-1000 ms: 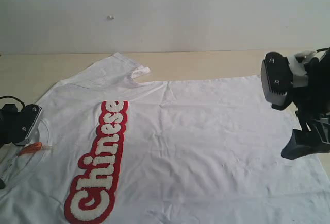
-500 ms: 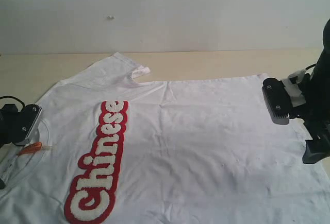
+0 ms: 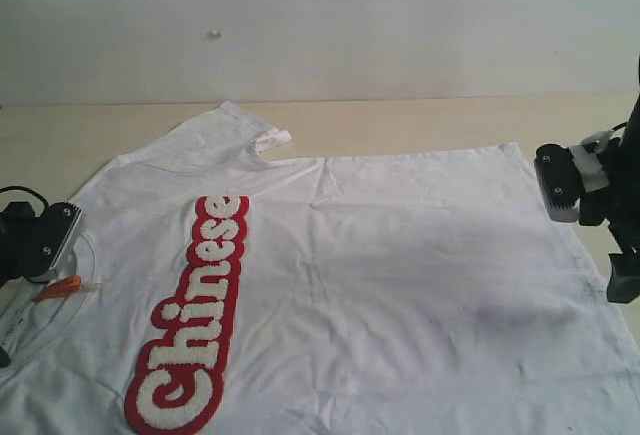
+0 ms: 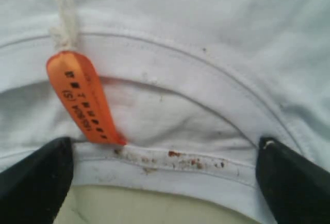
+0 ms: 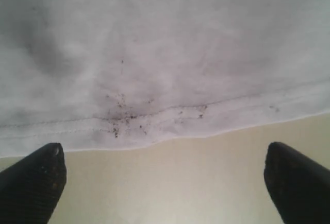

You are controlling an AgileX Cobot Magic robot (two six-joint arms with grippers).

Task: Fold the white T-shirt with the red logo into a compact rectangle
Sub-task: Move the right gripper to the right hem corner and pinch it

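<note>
The white T-shirt (image 3: 400, 275) lies spread flat on the tan table, its neck toward the left and its hem toward the right. The red logo (image 3: 195, 315) reading "Chinese" runs in a strip down its chest. An orange tag (image 3: 60, 287) sits at the ribbed collar (image 4: 175, 157), seen close up as the tag (image 4: 82, 98) on a white string. My left gripper (image 4: 165, 180) is open, straddling the collar's edge. My right gripper (image 5: 165, 180) is open just off the speckled hem (image 5: 154, 123), over bare table, at the far right (image 3: 620, 275).
The tan table (image 3: 420, 120) shows bare behind the shirt and along the right edge (image 5: 170, 183). A pale wall (image 3: 320, 25) rises at the back. A sleeve (image 3: 240, 125) points toward the wall. The right arm's body (image 3: 575, 180) hangs above the hem corner.
The right arm has swung rightward and lower, from over the shirt's right part to its hem edge. The left gripper and the shirt have stayed put.
</note>
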